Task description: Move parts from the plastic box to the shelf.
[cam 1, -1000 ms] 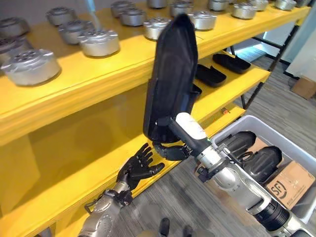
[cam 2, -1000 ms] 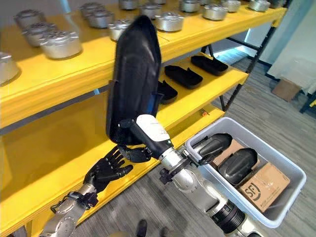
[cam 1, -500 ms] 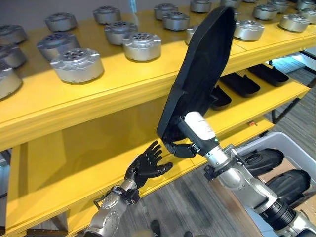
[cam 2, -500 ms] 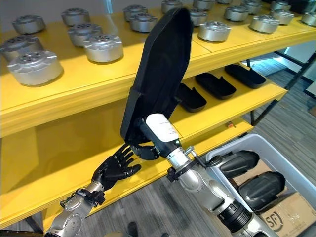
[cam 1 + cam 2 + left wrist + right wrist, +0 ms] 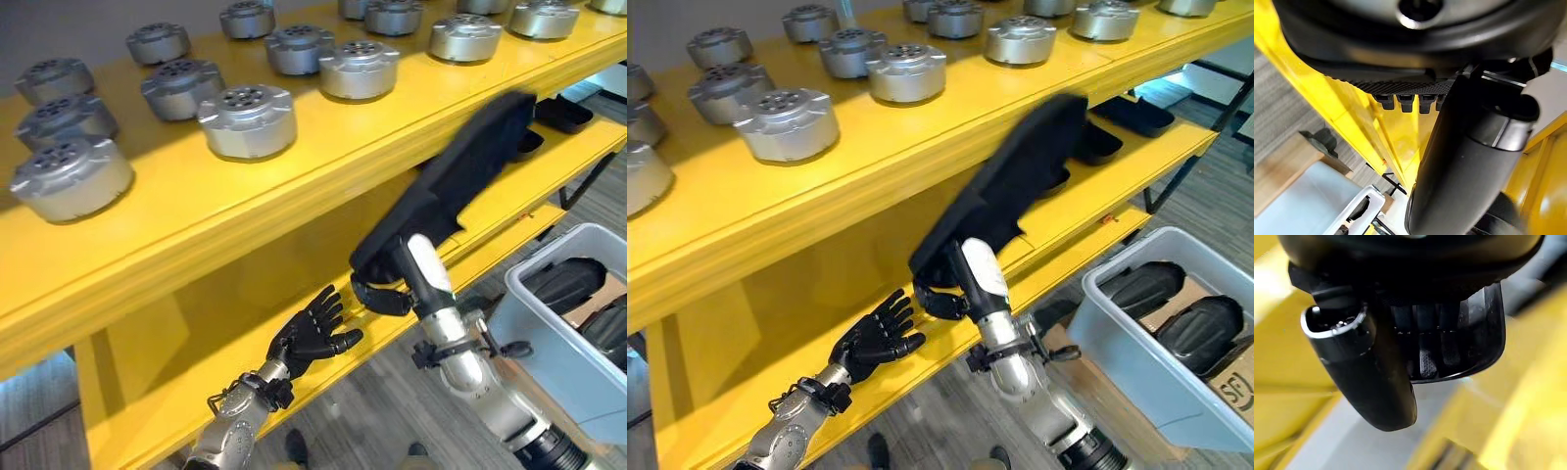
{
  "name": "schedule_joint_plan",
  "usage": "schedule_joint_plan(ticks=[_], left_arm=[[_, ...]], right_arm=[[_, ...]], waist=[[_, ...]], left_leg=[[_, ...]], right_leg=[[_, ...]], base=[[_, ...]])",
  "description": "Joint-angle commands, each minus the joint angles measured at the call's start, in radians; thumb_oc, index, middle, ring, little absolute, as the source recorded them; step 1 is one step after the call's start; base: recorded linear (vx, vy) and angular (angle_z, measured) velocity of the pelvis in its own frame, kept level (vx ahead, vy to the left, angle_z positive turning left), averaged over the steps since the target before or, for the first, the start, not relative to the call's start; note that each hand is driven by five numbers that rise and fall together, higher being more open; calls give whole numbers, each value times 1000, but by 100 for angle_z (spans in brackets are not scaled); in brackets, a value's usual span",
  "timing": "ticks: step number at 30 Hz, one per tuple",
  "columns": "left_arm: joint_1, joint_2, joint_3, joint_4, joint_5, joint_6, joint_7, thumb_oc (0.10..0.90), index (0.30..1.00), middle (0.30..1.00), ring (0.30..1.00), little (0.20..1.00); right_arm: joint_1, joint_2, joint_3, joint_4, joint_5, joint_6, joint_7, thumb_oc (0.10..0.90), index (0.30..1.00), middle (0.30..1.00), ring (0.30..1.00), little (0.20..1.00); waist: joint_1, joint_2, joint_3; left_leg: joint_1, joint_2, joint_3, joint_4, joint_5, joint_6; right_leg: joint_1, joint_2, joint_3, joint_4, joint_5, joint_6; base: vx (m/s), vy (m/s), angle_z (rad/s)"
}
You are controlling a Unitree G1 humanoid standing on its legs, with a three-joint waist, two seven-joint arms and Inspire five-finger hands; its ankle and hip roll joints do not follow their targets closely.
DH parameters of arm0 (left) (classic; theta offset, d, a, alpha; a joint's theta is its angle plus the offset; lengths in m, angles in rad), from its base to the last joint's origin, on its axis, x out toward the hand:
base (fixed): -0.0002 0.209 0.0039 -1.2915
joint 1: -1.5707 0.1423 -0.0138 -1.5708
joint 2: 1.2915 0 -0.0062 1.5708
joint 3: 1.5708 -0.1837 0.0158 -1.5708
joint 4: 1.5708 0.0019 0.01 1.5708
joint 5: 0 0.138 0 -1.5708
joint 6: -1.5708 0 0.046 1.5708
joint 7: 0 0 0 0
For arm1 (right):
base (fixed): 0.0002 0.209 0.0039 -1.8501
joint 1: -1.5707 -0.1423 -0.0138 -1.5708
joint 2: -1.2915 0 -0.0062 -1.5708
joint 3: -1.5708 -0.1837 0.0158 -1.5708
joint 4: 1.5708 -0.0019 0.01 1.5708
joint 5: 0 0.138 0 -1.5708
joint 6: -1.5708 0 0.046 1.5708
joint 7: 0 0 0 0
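Black part was gripped at its lower end by right hand, slanted before yellow shelf; left hand splayed, empty.

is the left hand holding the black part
No: the left hand hangs open with spread fingers by the lower shelf, while the right hand grips the black part.

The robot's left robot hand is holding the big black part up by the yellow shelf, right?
Not quite. It is the right robot hand that holds the big black part by the yellow shelf; the right eye view shows it. The left robot hand is open beside it, holding nothing.
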Motion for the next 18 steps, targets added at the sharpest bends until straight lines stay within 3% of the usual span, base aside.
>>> schedule_joint_plan(ticks=[1,8,14,18], left_arm=[[-48,-59,-19,-88,-53,-115,-20,900,1000,1000,1000,1000],[-11,-51,-21,-104,-65,-128,-14,900,1000,1000,1000,1000],[1,-40,-36,-119,-90,-136,-23,900,1000,1000,1000,1000],[0,-27,-35,-124,-113,-113,-47,900,1000,1000,1000,1000]], right_arm=[[-93,19,-43,-81,41,-136,-147,400,300,300,300,300],[-56,61,-54,-77,52,-169,-198,400,300,300,300,300],[-82,42,-13,-87,-61,-145,-136,400,300,300,300,300],[-151,-3,-2,-52,-138,-155,-69,400,300,300,300,300]], waist=[[-14,24,-28],[-38,37,-20],[-31,44,-8],[-6,32,-10]], left_leg=[[135,47,30,-1,-154,-19],[144,20,49,-1,-181,-2],[145,6,43,-1,-187,8],[154,2,27,1,-187,11]], right_leg=[[-19,128,-60,-47,76,-71],[-24,123,-23,-81,104,-58],[-30,122,-7,-80,104,-62],[-20,130,-14,-73,94,-71]], base=[[-3,99,-14],[6,49,-17],[-1,11,-5],[0,0,0]])
